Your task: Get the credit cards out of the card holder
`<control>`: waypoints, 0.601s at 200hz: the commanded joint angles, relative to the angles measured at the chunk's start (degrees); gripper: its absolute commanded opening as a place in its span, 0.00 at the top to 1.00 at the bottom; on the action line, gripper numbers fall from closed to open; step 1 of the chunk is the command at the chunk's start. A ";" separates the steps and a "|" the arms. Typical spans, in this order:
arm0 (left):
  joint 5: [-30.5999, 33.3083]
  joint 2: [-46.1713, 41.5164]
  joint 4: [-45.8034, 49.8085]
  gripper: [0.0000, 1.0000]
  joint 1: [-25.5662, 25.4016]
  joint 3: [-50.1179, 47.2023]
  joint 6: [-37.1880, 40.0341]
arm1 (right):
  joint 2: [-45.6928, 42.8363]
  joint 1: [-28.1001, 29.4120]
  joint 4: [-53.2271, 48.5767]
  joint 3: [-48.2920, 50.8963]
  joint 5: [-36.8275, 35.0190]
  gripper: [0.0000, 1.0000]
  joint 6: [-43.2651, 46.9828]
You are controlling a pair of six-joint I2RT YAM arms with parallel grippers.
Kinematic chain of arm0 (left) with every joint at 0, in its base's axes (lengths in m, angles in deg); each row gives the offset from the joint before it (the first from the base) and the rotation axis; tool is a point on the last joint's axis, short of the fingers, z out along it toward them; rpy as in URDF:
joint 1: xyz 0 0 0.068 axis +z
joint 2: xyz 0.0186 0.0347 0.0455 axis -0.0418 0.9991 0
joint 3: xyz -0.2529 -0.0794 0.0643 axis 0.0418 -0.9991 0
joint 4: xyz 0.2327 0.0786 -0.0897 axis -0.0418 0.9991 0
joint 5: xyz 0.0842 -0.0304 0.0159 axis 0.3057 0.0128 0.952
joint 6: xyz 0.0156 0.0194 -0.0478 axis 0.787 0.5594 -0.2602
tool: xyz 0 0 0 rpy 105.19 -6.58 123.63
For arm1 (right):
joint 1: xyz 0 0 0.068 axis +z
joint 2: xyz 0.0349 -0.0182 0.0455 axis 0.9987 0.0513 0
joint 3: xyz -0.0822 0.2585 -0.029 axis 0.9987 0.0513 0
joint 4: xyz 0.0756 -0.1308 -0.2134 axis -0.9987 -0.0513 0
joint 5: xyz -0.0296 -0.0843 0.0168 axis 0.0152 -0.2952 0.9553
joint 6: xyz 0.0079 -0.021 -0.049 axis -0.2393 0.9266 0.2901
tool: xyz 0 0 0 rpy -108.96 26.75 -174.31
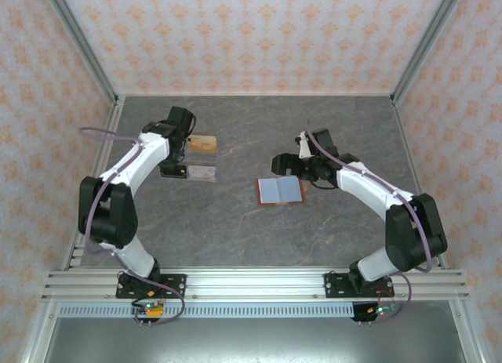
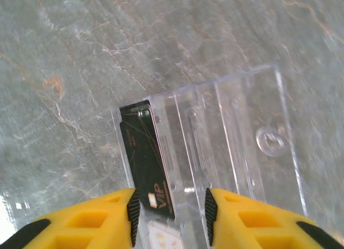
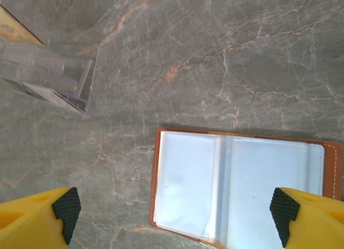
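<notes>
One black plastic card [image 2: 144,152] looks thin, stiff and slippery; pinch its edge. The left gripper [image 2: 171,211] is half-open and empty. The right gripper [image 3: 176,208] is wide open and empty.

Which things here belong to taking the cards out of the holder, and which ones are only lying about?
Belong to the job:
- card holder, lying open
- dark VIP card
- tan card
- pale card
- clear plastic rack, which holds the dark VIP card

Only lying about:
- stone-patterned table
</notes>
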State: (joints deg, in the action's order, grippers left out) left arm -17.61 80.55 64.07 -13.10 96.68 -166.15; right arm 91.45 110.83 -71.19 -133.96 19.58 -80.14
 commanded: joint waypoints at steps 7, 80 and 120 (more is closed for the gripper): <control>-8.58 -3.38 -6.53 0.46 -4.18 -3.14 17.19 | 2.55 2.92 -3.55 -3.42 -7.06 0.10 1.83; -21.87 1.83 -13.34 0.34 -18.16 -3.08 30.24 | 6.27 3.93 -7.81 -3.95 -15.00 0.25 -0.64; -27.82 6.98 -20.61 0.41 -22.72 -2.38 31.48 | 5.91 3.87 -9.17 -1.78 -19.70 0.30 -3.03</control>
State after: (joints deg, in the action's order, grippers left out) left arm -40.69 85.05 49.06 -33.75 94.06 -137.67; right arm 97.81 114.65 -77.96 -136.83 5.11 -81.17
